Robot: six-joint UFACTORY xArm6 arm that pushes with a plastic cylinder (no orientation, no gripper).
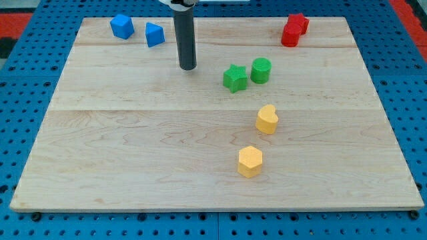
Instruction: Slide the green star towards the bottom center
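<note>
The green star [234, 78] lies on the wooden board [133, 147], a little above the board's middle. A green cylinder [261, 70] stands close to its right, nearly touching it. My tip [187, 67] is down on the board to the star's left and slightly above it, apart from it by about one block's width. The dark rod rises from there to the view's top.
Two blue blocks [122, 26] [155, 34] sit at the top left, left of the rod. Two red blocks [293, 29] touch at the top right. A yellow heart-like block [267, 119] and a yellow hexagon [250, 161] lie below the star, to its right.
</note>
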